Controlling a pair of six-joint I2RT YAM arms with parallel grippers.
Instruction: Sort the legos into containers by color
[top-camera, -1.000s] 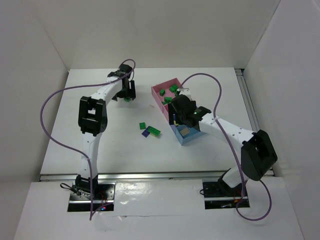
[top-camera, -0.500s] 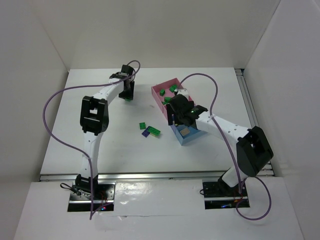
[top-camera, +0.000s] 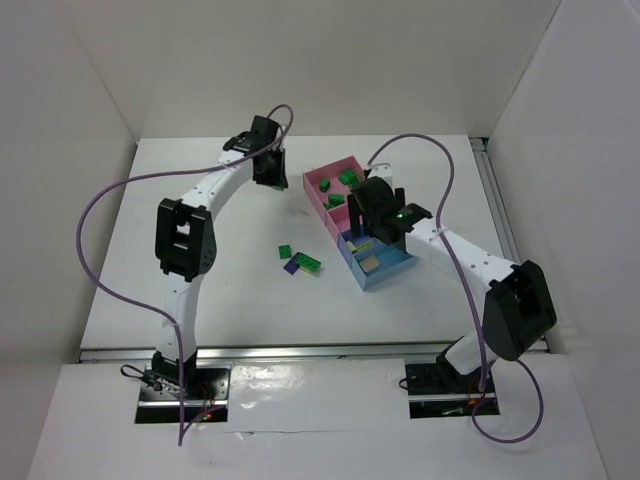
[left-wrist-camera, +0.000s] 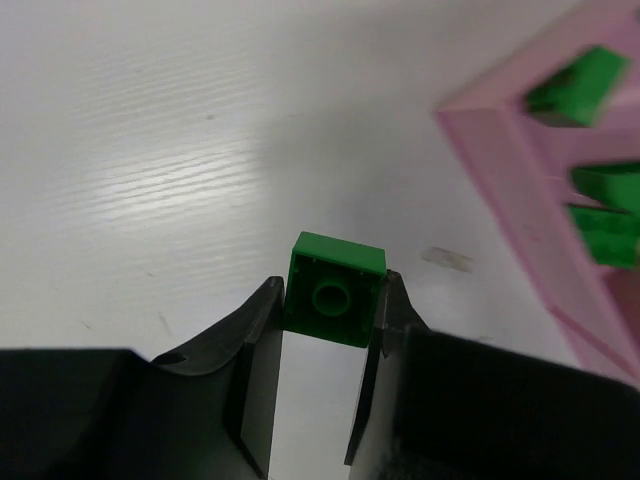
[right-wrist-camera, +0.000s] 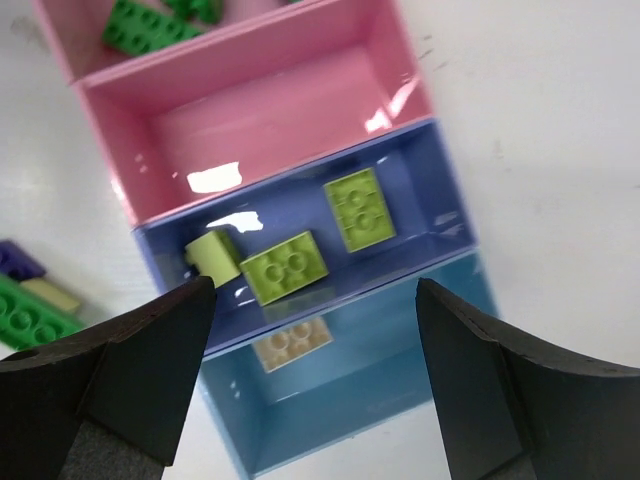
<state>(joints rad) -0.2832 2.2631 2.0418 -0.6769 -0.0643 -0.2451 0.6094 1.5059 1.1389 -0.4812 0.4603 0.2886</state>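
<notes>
My left gripper (left-wrist-camera: 333, 302) is shut on a dark green lego (left-wrist-camera: 335, 285), held above the white table just left of the far pink container (left-wrist-camera: 510, 170); from above, that gripper (top-camera: 270, 172) hangs by the box's left corner. Several green legos (left-wrist-camera: 603, 225) lie in that box. My right gripper (right-wrist-camera: 315, 290) stands open and empty over the row of containers (top-camera: 372, 262). The second pink box (right-wrist-camera: 270, 120) has nothing in it. The periwinkle box (right-wrist-camera: 432, 215) holds three yellow-green legos (right-wrist-camera: 285, 267). A cream lego (right-wrist-camera: 292, 343) lies in the light blue box (right-wrist-camera: 370, 405).
Loose legos lie on the table left of the row: a small green one (top-camera: 285, 251), a longer green one (top-camera: 308, 263) and a purple one (top-camera: 292, 268). White walls close in the table on three sides.
The left gripper closed on the green lego and carried it right, toward the pink box. The right gripper drew back and rose, uncovering the two blue boxes.
</notes>
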